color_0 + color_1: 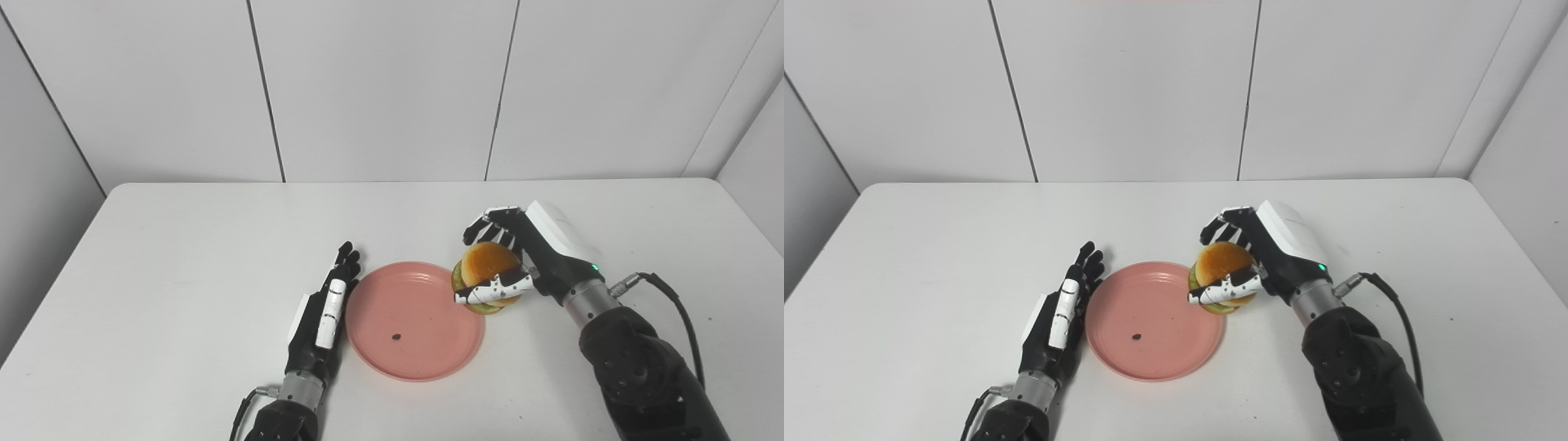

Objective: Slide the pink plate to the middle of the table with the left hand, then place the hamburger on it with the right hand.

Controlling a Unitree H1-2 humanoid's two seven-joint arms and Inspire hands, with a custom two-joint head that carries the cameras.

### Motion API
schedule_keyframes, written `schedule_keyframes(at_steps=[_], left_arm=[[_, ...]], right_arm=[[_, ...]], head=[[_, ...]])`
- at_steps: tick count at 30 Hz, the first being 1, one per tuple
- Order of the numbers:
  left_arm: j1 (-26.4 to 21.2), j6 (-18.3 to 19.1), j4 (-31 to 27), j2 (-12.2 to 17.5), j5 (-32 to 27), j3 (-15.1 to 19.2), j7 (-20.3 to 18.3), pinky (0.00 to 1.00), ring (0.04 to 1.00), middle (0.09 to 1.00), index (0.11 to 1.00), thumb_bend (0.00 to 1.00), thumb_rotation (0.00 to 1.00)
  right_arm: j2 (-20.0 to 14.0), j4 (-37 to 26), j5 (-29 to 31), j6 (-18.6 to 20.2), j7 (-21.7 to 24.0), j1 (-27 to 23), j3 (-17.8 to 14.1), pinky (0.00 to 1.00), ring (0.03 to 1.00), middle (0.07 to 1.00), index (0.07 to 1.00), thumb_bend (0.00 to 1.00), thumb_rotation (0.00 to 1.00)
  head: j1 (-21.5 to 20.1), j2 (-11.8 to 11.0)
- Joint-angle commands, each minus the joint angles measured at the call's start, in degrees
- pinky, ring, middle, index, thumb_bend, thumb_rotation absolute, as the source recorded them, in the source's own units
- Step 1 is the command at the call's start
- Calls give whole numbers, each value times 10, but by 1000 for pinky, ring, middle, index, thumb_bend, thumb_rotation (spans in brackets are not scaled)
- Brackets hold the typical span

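**Plate's in place, burger almost there**

The pink plate [414, 320] is sitting flat on the table [184, 257], pretty much in the middle left-to-right, a bit toward the near edge. So I'd call the sliding part done, or close enough. There's a small dark speck [396, 336] on the plate — crumb or mark, can't tell which.

The hamburger [487, 277] isn't on the plate yet. It's at the plate's right rim, held by the right robot hand [508, 260], with the thumb wrapped across the front of it and the other fingers curled around the far side. It looks like the bottom of the burger is overlapping the rim, but I can't tell from these views whether it's lifted clear or touching the plate's edge or the table. It looks upright, maybe a hair tilted.

The left robot hand [324, 312] is lying just beside the plate's left edge, fingers straight and together, holding nothing — flat-ish and edge-on to the plate. Whether it's actually touching the rim I can't say for sure; it's right up against it in both views.

What's left, as far as I can judge: carry the burger a little further left so it's over the middle of the plate, set it down, let go. The only thing I'd watch is clipping the rim on the way in and nudging the plate off its spot.
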Motion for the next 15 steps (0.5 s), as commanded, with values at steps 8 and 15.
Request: schedule_keyframes(at_steps=[8, 15], left_arm=[[8, 7, -5, -8, 17, -8, 14, 1000, 991, 978, 970, 683, 1000], [6, 12, -5, -15, 9, -6, 11, 1000, 996, 982, 969, 683, 1000]], right_arm=[[9, 38, -15, -66, -3, -50, 50, 192, 269, 459, 494, 522, 0], [10, 67, -26, -69, 17, -65, 82, 137, 195, 469, 484, 524, 0]], head=[[10, 0], [11, -1]])
